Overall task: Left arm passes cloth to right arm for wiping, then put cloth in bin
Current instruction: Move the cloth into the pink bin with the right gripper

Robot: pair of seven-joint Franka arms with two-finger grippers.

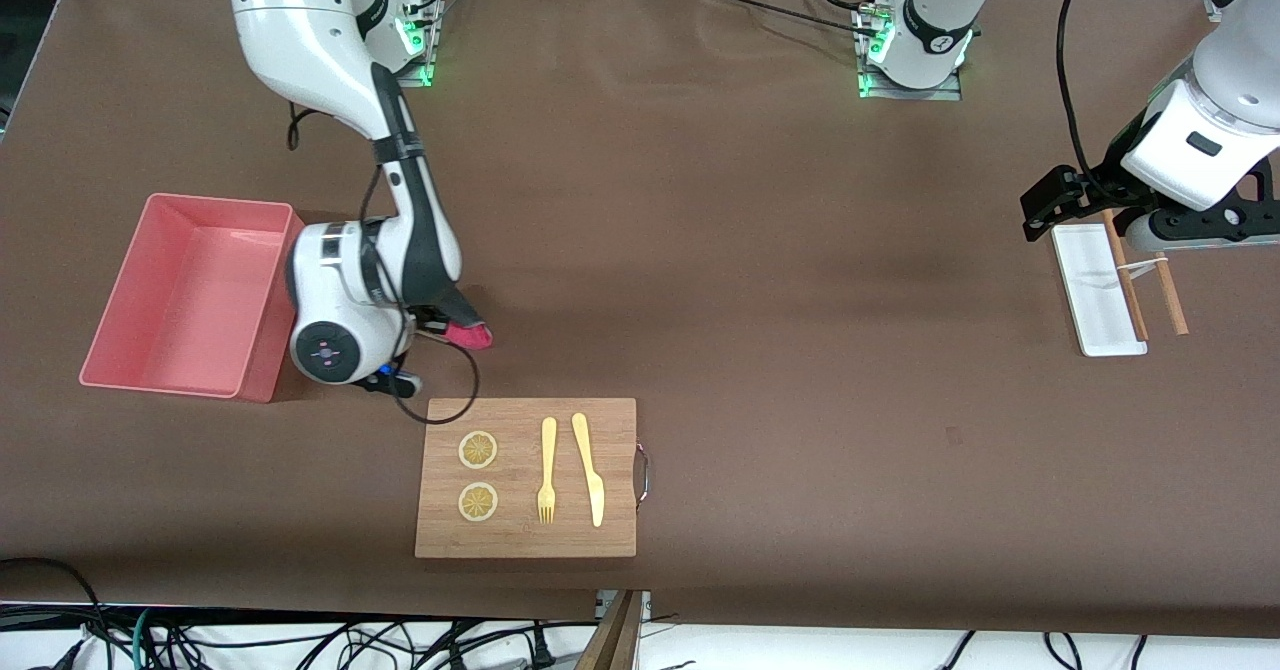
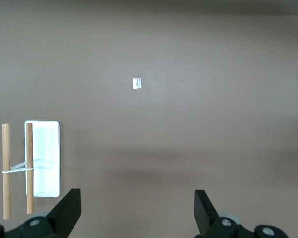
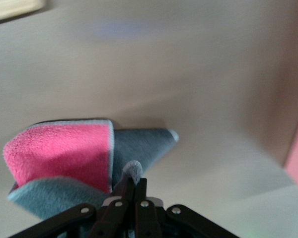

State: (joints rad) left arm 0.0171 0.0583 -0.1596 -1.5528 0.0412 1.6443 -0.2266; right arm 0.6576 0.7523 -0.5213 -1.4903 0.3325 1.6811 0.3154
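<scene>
The cloth (image 1: 468, 333), grey on one face and crimson-pink on the other, is pinched in my right gripper (image 1: 440, 322) low above the table beside the pink bin (image 1: 185, 295), just farther from the front camera than the wooden cutting board. In the right wrist view the fingers (image 3: 135, 187) are shut on a fold of the cloth (image 3: 64, 153), which hangs bunched above the table. My left gripper (image 1: 1150, 235) is open and empty, held over the white tray at the left arm's end of the table; its spread fingertips (image 2: 69, 206) show in the left wrist view.
The wooden cutting board (image 1: 527, 477) holds two lemon slices (image 1: 478, 449), a yellow fork (image 1: 547, 470) and a yellow knife (image 1: 588, 468). A flat white tray (image 1: 1095, 290) and banded wooden sticks (image 1: 1150, 285) lie under the left gripper.
</scene>
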